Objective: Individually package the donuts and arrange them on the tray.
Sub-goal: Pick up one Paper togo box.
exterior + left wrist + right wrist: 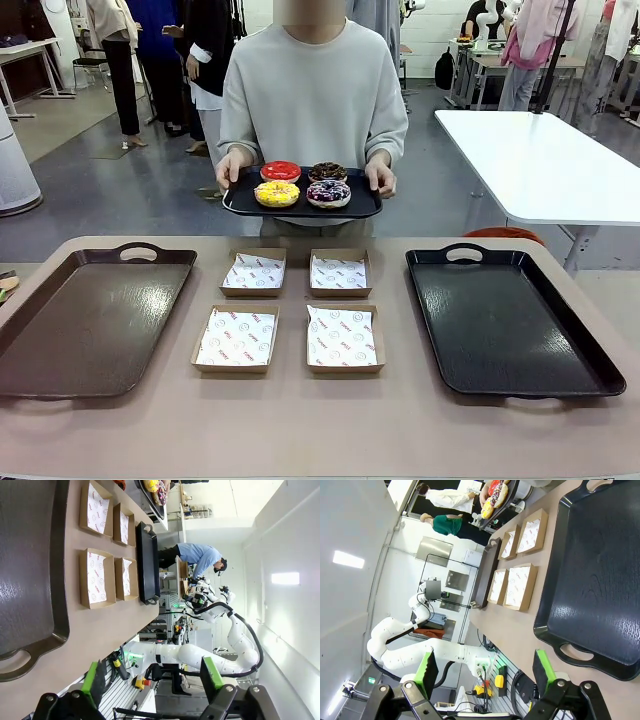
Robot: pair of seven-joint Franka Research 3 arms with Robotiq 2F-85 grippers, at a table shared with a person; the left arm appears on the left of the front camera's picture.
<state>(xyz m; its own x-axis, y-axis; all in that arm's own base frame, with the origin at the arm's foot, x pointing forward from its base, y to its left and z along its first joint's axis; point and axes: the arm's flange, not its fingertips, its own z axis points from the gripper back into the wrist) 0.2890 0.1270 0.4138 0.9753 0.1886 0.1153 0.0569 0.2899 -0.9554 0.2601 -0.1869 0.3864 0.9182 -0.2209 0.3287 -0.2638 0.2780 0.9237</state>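
Note:
Beyond the table's far edge a person holds a small black serving tray (300, 210) carrying the donuts: red (280, 171), chocolate brown (328, 172), yellow (277, 194) and purple with sprinkles (329, 193). The donuts (492, 495) also appear far off in the right wrist view. Several shallow cardboard boxes lined with white paper, such as one box (236, 338), sit empty mid-table. My left gripper (152, 677) hangs open off the table's near edge, holding nothing. My right gripper (485, 667) is open and empty too, back from the black tray (595, 565).
A large brown tray (90, 320) lies at the table's left and a large black tray (510, 320) at its right, both bare. A white table (540, 160) stands behind on the right. Other people stand in the background.

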